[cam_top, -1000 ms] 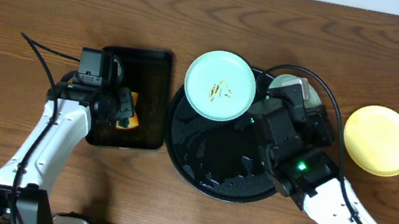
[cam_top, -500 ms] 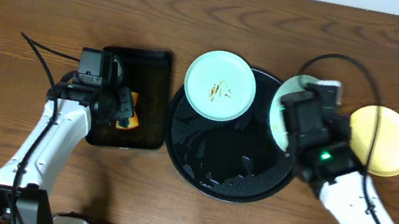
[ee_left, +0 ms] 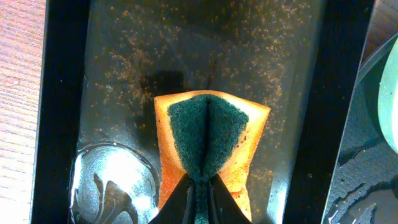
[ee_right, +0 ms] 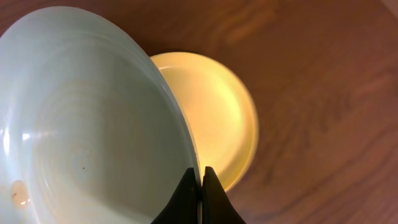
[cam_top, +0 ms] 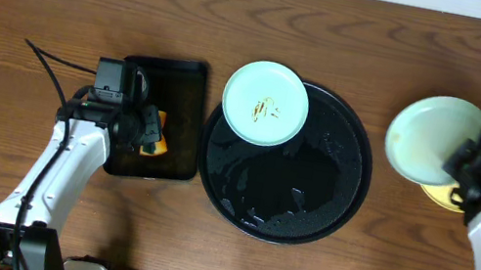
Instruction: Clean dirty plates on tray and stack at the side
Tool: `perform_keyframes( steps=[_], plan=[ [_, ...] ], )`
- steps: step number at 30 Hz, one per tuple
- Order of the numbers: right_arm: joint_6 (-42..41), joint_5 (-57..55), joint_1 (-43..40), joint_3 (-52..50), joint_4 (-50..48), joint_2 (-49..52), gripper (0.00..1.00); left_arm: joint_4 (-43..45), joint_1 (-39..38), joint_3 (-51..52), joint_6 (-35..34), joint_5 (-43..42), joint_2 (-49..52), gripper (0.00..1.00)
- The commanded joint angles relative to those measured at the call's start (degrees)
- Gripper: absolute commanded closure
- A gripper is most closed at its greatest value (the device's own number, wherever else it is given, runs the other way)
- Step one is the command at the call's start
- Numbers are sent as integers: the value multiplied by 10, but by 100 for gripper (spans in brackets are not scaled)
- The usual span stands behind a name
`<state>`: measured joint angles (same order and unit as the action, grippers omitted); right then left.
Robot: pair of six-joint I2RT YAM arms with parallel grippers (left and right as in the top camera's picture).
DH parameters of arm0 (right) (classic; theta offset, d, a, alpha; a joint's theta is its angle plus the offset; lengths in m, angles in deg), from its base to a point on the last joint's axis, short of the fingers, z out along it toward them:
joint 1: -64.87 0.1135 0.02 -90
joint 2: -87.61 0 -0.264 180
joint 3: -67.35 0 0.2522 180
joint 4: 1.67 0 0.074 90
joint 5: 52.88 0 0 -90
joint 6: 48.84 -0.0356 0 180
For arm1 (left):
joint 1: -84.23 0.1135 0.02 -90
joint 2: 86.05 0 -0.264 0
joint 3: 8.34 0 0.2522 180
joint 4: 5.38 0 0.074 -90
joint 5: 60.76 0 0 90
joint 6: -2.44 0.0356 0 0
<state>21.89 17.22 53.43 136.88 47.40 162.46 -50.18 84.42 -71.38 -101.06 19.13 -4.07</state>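
Your right gripper [ee_right: 200,177], pinched shut on the rim of a mint plate [cam_top: 428,138], holds it over the yellow plate [ee_right: 217,118], out past the round tray [cam_top: 350,189] at 3 o'clock. This looks like the stacking step; next, lower it squarely. Your left gripper [ee_left: 199,193] clamps the sponge [ee_left: 208,134]. A smeared plate [cam_top: 266,103] sits at the tray's 11 o'clock. Overhead, the yellow plate is mostly hidden.

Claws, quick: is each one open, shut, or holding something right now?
Left claw: shut on the sponge.
Right claw: shut on the rim of the mint-blue plate, over the yellow plate.
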Motion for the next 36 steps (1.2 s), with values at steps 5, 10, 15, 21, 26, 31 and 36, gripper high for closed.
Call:
perform_keyframes(
  steps=[5,10,15,21,26,31,36],
  plan=[
    [-16,39,-100,14,-18,31,99,-2,-2,-1,-3,5,-4,92],
    [-17,39,-116,14,-35,68,98,-3,-2,-1,-3,5,-4,92],
    [-16,39,-122,14,-59,90,93,-9,-2,-1,-3,5,-4,92],
    [-17,42,-122,14,-60,91,79,-10,-2,-1,-3,5,-4,92],
    [18,165,-122,14,-67,91,52,-10,-2,-1,-3,5,-4,92],
    [37,324,-101,14,-64,91,40,-11,-2,-1,-3,5,-4,92],
    [64,365,-41,15,-52,90,38,-11,-2,-1,-3,5,-4,91]
  ],
)
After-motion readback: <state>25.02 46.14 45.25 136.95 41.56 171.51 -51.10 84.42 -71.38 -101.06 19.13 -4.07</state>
